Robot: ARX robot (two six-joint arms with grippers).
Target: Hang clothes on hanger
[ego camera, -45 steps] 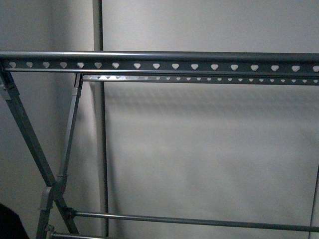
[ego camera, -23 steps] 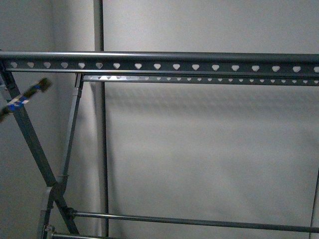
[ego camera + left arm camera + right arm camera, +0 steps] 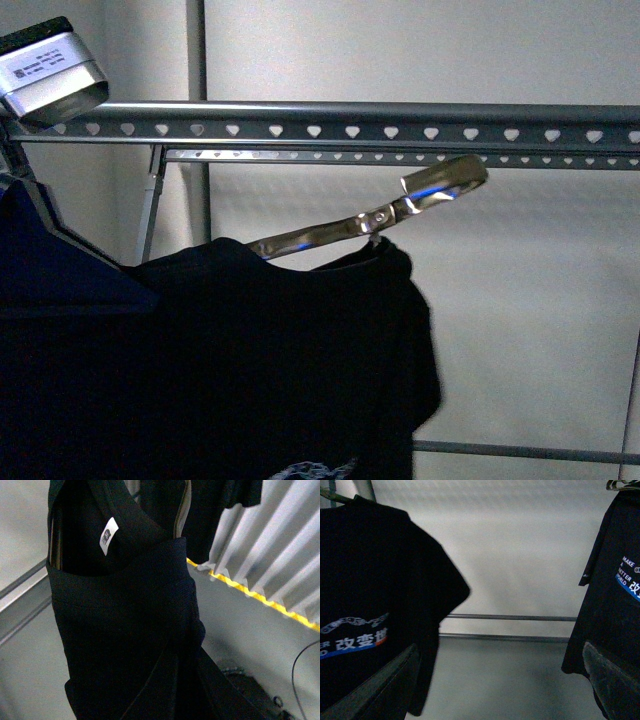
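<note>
The clothes [image 3: 280,350], a black T-shirt, hang on a shiny chrome coat hanger [image 3: 380,215] at left-centre of the front view. The coat hanger's hook [image 3: 445,183] is tilted just below the hanger's [image 3: 400,125] heart-holed grey top rail and is not on it. My left gripper [image 3: 100,285] is shut on the clothes at the shoulder. In the left wrist view its jaws are buried in black cloth [image 3: 125,630]. My right gripper [image 3: 495,690] is open and empty. Its fingers [image 3: 612,680] frame the wall, with the printed clothes [image 3: 370,580] to one side.
A second black printed T-shirt [image 3: 620,580] hangs at the far side of the right wrist view. The rack's second rail [image 3: 400,157] lies behind the top one. A low crossbar [image 3: 520,452] runs near the floor. A yellow floor line [image 3: 250,597] shows in the left wrist view.
My left arm has come up from the lower left into the front view, carrying the T-shirt on its coat hanger up to just under the top rail. Earlier only the bare rack showed.
</note>
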